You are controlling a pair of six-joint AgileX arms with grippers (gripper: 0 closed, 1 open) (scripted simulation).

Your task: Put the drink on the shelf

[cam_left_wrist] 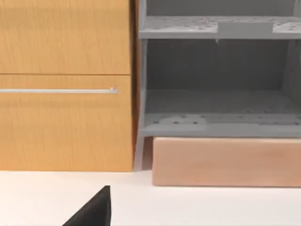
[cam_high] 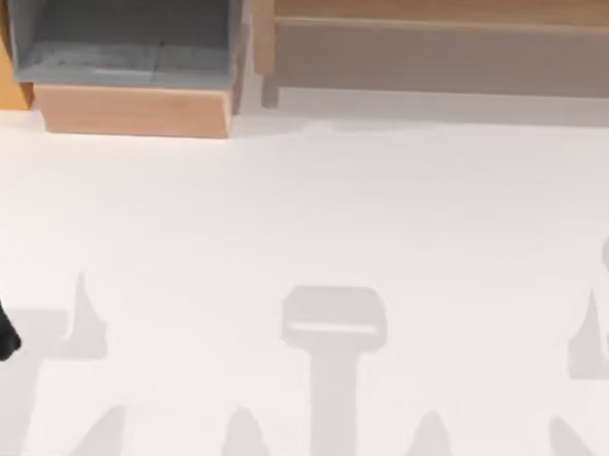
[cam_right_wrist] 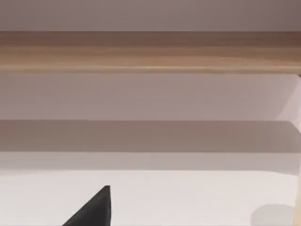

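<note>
At the far left edge of the surface (cam_high: pixel 305 218) in the top view, your left arm shows as a dark shape; its pincer (cam_left_wrist: pixel 94 212) appears in the left wrist view as one black fingertip, so you cannot tell how far it is open, and nothing is seen in its hold. It faces an orange-brown cabinet (cam_left_wrist: pixel 66 84) and, beside that, the grey boxy unit (cam_high: pixel 121 41) with its pale wood edge at the back left. Moving right, the middle of the surface is bare white, crossed by shadows. At the back right stands the shelf (cam_high: pixel 452 8), a brown plank over a dull panel. The right pincer (cam_right_wrist: pixel 94 212) faces it, again a single dark tip: opening cannot be told.

The drink cannot be located in these views. Judgement: the task stands at the outset; you must first find and grasp the drink. Room to move is ample; mind the shelf's front edge.
</note>
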